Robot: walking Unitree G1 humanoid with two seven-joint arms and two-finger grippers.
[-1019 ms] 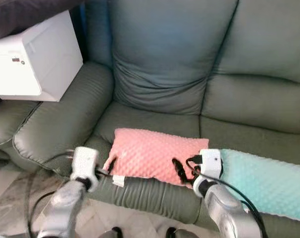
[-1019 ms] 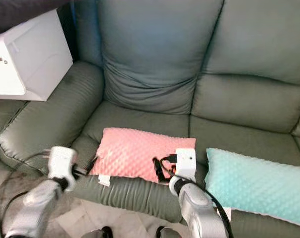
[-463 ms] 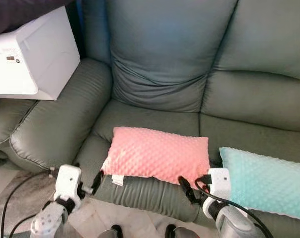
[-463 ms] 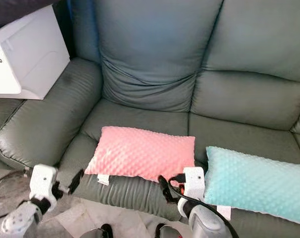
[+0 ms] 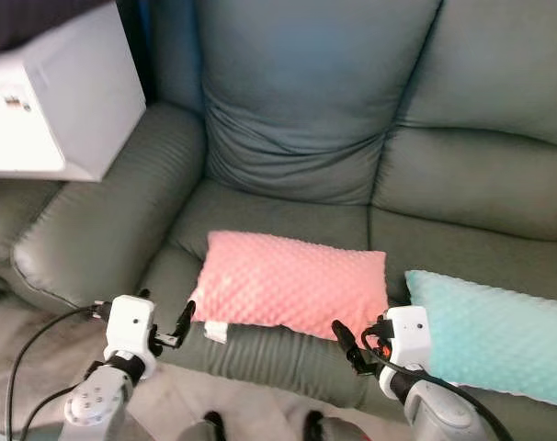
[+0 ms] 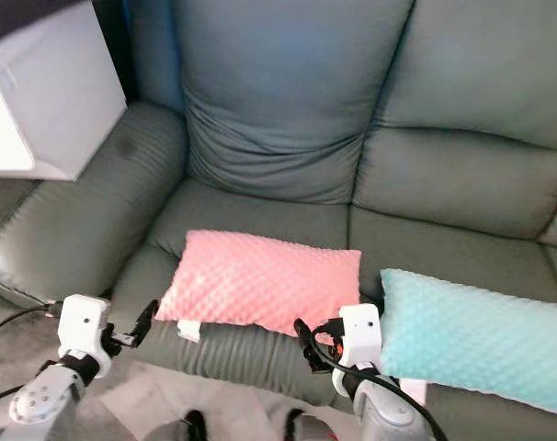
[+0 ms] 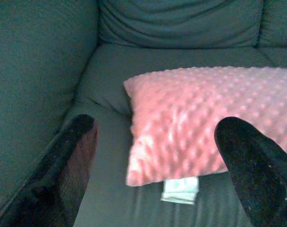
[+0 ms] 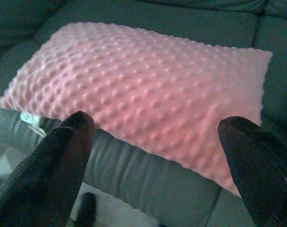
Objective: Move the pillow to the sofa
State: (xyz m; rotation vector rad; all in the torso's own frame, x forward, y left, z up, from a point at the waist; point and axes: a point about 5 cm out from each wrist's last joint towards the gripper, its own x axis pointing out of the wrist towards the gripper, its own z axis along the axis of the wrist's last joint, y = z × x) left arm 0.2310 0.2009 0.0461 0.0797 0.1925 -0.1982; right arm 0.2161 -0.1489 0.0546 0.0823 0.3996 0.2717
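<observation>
Sofa point(image 5: 288, 110) under pink pillow point(image 5: 292, 280); wrist-view label point(image 7: 180, 190)

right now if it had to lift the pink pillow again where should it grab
Probably by the two short ends of the pink pillow, one gripper per end, coming from the seat's front edge. It lies flat and long across the sofa seat, and the left gripper and right gripper are open just before its front corners.

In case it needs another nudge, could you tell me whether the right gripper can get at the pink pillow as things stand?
Probably yes. The open right gripper points straight at the pink pillow on the sofa seat, with nothing between them.
</observation>
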